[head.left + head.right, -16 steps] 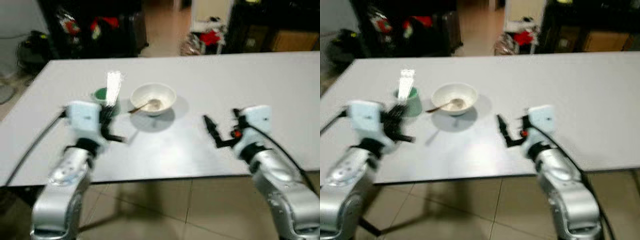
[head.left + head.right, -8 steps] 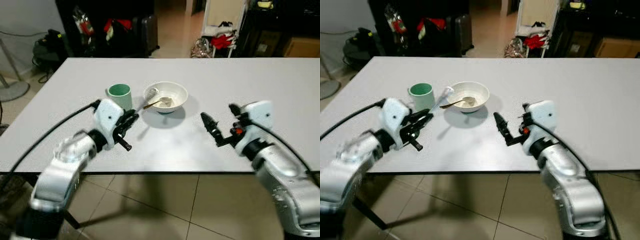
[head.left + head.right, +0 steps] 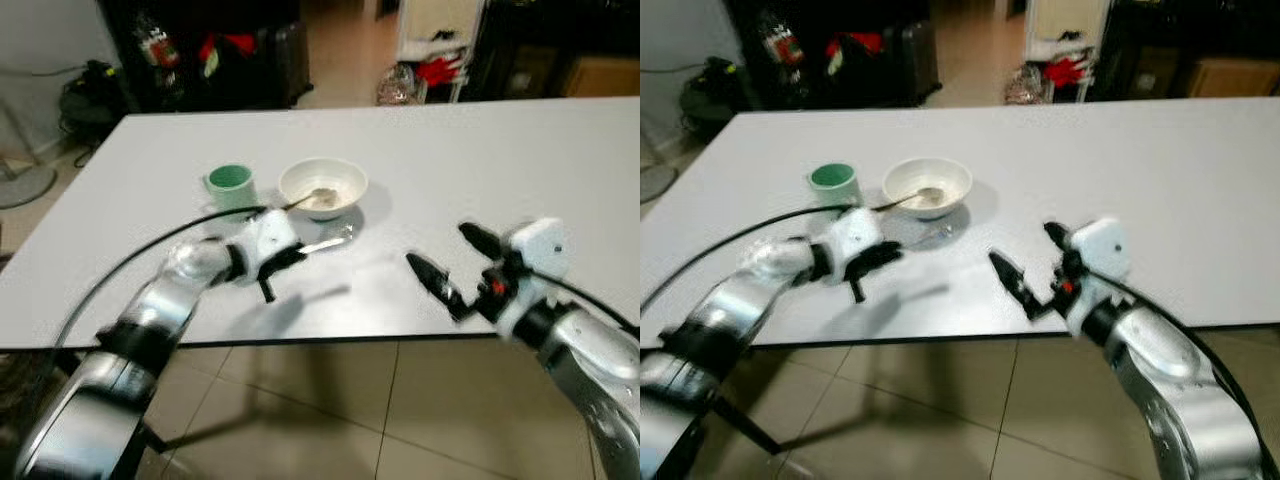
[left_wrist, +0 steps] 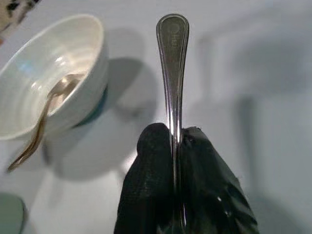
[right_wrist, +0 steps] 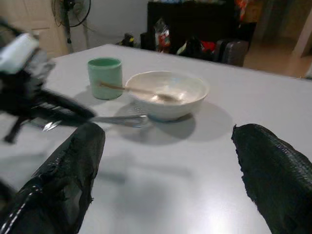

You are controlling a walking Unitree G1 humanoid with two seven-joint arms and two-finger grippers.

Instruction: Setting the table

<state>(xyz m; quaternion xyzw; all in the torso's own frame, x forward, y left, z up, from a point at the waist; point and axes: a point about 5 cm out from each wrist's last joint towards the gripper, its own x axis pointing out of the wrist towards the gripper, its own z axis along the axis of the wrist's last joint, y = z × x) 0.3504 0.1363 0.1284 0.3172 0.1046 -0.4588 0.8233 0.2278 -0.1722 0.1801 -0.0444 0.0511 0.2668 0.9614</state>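
Observation:
A white bowl (image 3: 322, 185) with a bronze spoon (image 4: 41, 119) in it stands on the white table (image 3: 500, 150). Beside it, on its left, is a green cup (image 3: 230, 182). My left gripper (image 3: 293, 253) is shut on a silver utensil (image 4: 173, 73). The utensil is held low and level over the table just in front of the bowl, with its handle end pointing right. My right gripper (image 3: 437, 246) hovers open near the table's front edge, to the right of the bowl, with nothing between its fingers (image 5: 68, 170).
The table's right half and far side are bare. Dark furniture, bags and clutter (image 3: 210, 60) stand on the floor beyond the far edge. A black cable (image 3: 120, 275) trails from my left arm. Tiled floor lies below the front edge.
My left gripper has swung right from beside the cup to in front of the bowl, turning the utensil from upright to level. The right gripper has drifted slightly toward the front edge.

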